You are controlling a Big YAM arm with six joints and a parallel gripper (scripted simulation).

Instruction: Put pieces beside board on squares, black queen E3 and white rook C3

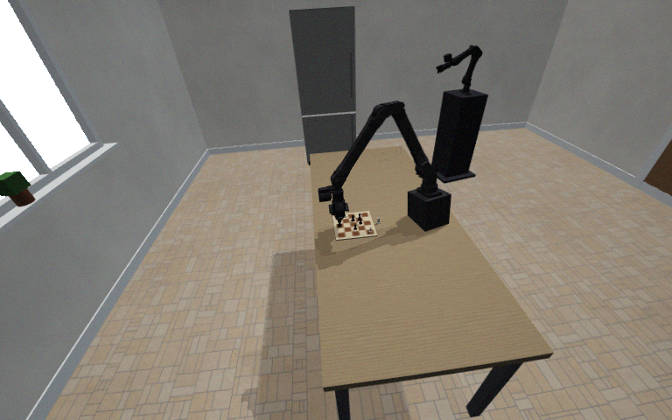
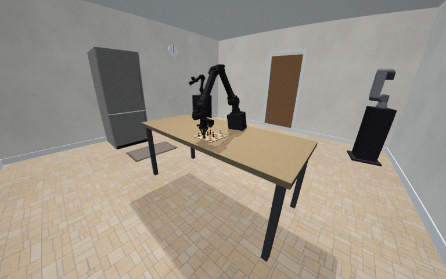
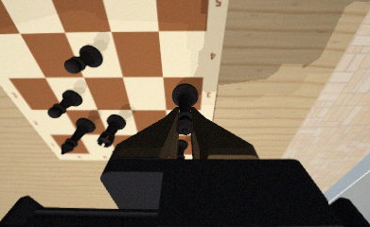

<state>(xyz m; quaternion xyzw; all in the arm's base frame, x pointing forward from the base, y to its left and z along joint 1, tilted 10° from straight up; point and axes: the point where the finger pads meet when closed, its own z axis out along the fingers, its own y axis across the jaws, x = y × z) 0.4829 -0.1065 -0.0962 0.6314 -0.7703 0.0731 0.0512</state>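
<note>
Queen [image 1: 339, 224] [image 2: 204, 136] [image 3: 185, 96], all black, with broad round base, in the clasp of the gripper [image 1: 339, 218] [image 2: 203, 133] [image 3: 185, 113].

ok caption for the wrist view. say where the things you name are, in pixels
Gripper [image 1: 339, 220] [image 2: 203, 133] [image 3: 185, 113] shut on a black chess piece [image 3: 185, 96] above the board's edge column, more black pieces nearby.

So the top cam sits high up past one short end of the counter [image 1: 407, 291] [image 2: 232, 145], looking down its length. Exterior's lower and farther back, off a long side, facing it diagonally; both catch the whole chessboard [image 1: 340, 237] [image 2: 210, 140] [image 3: 215, 61]. Wrist cam's super close, right above the counter, pointed down at the same board.
</note>
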